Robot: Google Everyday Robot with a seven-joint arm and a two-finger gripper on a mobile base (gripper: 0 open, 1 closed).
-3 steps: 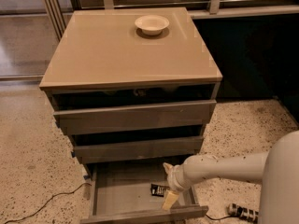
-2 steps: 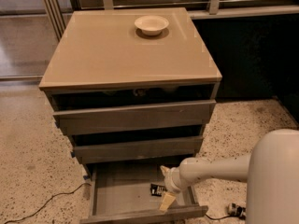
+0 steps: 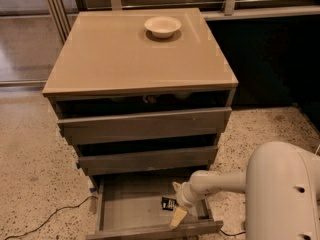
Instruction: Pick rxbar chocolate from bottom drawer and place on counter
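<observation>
The bowl point(image 3: 162, 26) sits at the back of the counter point(image 3: 125, 59). The rxbar chocolate point(image 3: 167, 203) lies in the bottom drawer point(image 3: 127, 206), on the right, with the gripper point(image 3: 176, 202) right beside it.

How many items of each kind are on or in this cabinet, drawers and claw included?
Grey flat-fronted drawers: 3; only the bottom drawer is open.
Round white bowl on the glossy tan counter: 1
Black-wrapped rxbar chocolate in the bottom drawer: 1
Robot's claw, at the bar inside that drawer: 1
Total: 6

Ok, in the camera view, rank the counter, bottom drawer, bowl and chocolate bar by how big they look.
1. counter
2. bottom drawer, its open part
3. bowl
4. chocolate bar, smallest, beside the gripper inside that drawer
</observation>
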